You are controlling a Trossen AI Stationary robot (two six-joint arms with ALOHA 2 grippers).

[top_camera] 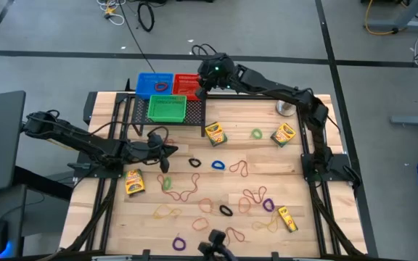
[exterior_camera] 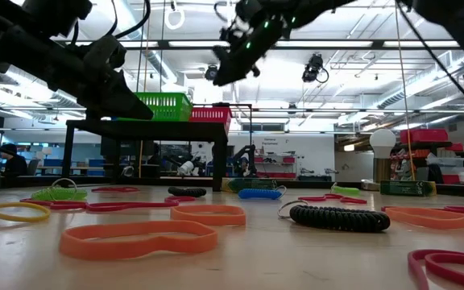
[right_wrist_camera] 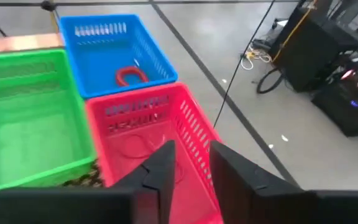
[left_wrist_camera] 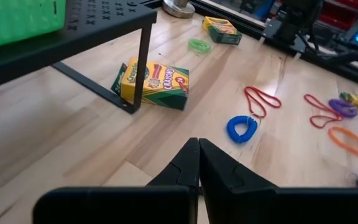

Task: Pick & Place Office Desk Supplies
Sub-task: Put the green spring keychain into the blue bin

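Observation:
Rubber bands (top_camera: 216,165) of several colours and yellow crayon boxes (top_camera: 215,133) lie flat on the wooden table. My left gripper (top_camera: 170,150) is shut and empty. It hangs above the table near the black rack's front, and a crayon box (left_wrist_camera: 157,84) and a blue coiled band (left_wrist_camera: 241,129) lie beyond it. My right gripper (right_wrist_camera: 192,163) is open and empty. It hangs over the red basket (right_wrist_camera: 166,124) at the table's far edge. It also shows in the high view (top_camera: 202,90). A red band (right_wrist_camera: 131,76) lies in the blue basket (right_wrist_camera: 114,46).
A black rack (top_camera: 167,122) at the far left carries the green basket (top_camera: 167,109). The blue basket (top_camera: 154,83) and the red basket (top_camera: 187,83) stand behind it. More crayon boxes (top_camera: 284,134) (top_camera: 134,181) (top_camera: 287,217) lie about. A round metal base (top_camera: 285,109) stands at the far right.

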